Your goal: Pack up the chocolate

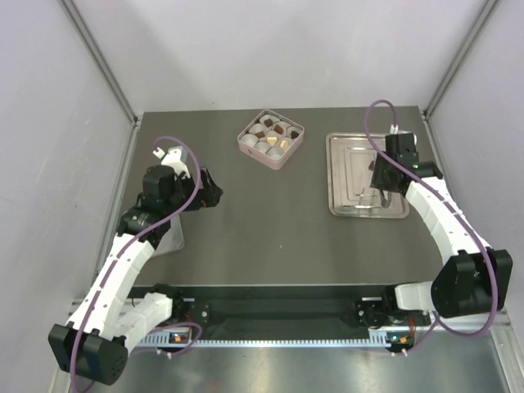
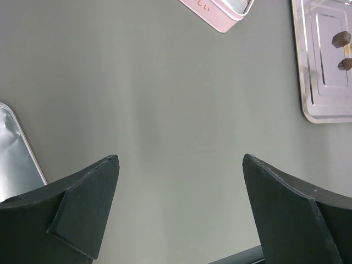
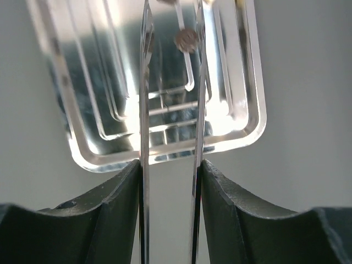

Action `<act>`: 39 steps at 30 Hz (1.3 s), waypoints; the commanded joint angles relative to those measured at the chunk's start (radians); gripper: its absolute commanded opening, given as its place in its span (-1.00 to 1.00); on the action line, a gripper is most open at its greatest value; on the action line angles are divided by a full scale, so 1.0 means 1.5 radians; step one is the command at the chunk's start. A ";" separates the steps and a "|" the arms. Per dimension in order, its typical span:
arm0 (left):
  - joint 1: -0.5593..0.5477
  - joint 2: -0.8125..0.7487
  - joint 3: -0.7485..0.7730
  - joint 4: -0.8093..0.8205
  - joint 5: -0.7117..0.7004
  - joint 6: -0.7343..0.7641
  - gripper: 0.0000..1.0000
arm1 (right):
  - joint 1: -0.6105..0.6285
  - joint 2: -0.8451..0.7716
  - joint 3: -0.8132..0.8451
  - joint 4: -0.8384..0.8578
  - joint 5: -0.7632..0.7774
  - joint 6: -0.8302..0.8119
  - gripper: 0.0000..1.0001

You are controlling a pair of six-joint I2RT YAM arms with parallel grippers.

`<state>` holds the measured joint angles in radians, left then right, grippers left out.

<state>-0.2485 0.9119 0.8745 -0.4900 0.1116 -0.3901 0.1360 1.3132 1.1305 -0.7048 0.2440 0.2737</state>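
The chocolate [image 1: 271, 136] sits in white paper cups in the pink square box [image 1: 248, 145] at the back middle. Two more dark pieces [image 2: 341, 38] lie on the silver tray [image 1: 344, 209] at the right. In the right wrist view one round piece [image 3: 186, 39] lies on that tray [image 3: 82, 148], beside the right tong blade. My right gripper [image 1: 383, 176] hangs over the tray and is part open around metal tongs [image 3: 144, 110]; it also shows in its own view [image 3: 169, 165]. My left gripper [image 1: 209, 193] is open and empty over bare table, as its own view shows [image 2: 180, 159].
A flat silver lid [image 1: 169, 235] lies under the left arm; its edge shows in the left wrist view [image 2: 14, 157]. The pink box's corner [image 2: 220, 14] shows there too. Grey walls enclose the table on three sides.
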 commanded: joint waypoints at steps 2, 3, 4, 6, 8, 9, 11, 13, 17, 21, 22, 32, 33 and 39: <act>-0.001 -0.010 0.001 0.034 -0.001 0.002 0.98 | -0.015 -0.019 -0.023 0.008 -0.017 0.007 -0.10; -0.001 -0.010 0.000 0.033 0.000 0.002 0.98 | -0.017 -0.016 -0.029 0.009 -0.016 0.007 -0.10; -0.002 -0.010 0.000 0.033 -0.001 0.002 0.98 | -0.022 -0.010 -0.029 0.010 -0.017 0.011 -0.10; -0.001 -0.010 0.000 0.033 0.000 0.002 0.98 | -0.027 -0.003 -0.029 0.013 -0.025 0.015 -0.10; -0.001 -0.009 0.000 0.032 0.000 0.002 0.98 | -0.031 -0.001 -0.030 0.015 -0.027 0.019 -0.10; -0.001 -0.010 0.001 0.033 -0.001 0.001 0.98 | -0.032 0.001 -0.031 0.015 -0.027 0.019 -0.10; -0.001 -0.010 0.001 0.033 0.000 0.002 0.98 | -0.036 0.003 -0.035 0.018 -0.027 0.023 -0.10; -0.001 -0.010 0.001 0.034 0.000 0.001 0.98 | -0.040 0.007 -0.039 0.020 -0.027 0.024 -0.10; -0.002 -0.009 0.001 0.035 0.001 0.001 0.98 | -0.044 0.011 -0.052 0.031 -0.037 0.027 -0.10; -0.001 -0.008 0.000 0.034 0.002 0.001 0.98 | -0.047 0.018 -0.060 0.040 -0.043 0.033 -0.10; -0.001 -0.008 0.000 0.034 0.003 0.001 0.98 | -0.048 0.019 -0.061 0.043 -0.045 0.034 -0.10; -0.001 -0.006 0.001 0.033 0.001 0.002 0.98 | -0.063 0.039 -0.080 0.071 -0.055 0.040 -0.10; -0.001 -0.005 0.001 0.033 0.000 0.002 0.98 | -0.065 0.040 -0.081 0.073 -0.055 0.041 -0.09; -0.001 -0.004 0.001 0.033 0.000 0.002 0.98 | -0.071 0.053 -0.087 0.091 -0.059 0.044 -0.09</act>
<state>-0.2485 0.9123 0.8745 -0.4896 0.1120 -0.3901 0.0486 1.3899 0.9993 -0.6243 0.1604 0.3256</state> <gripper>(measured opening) 0.991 0.455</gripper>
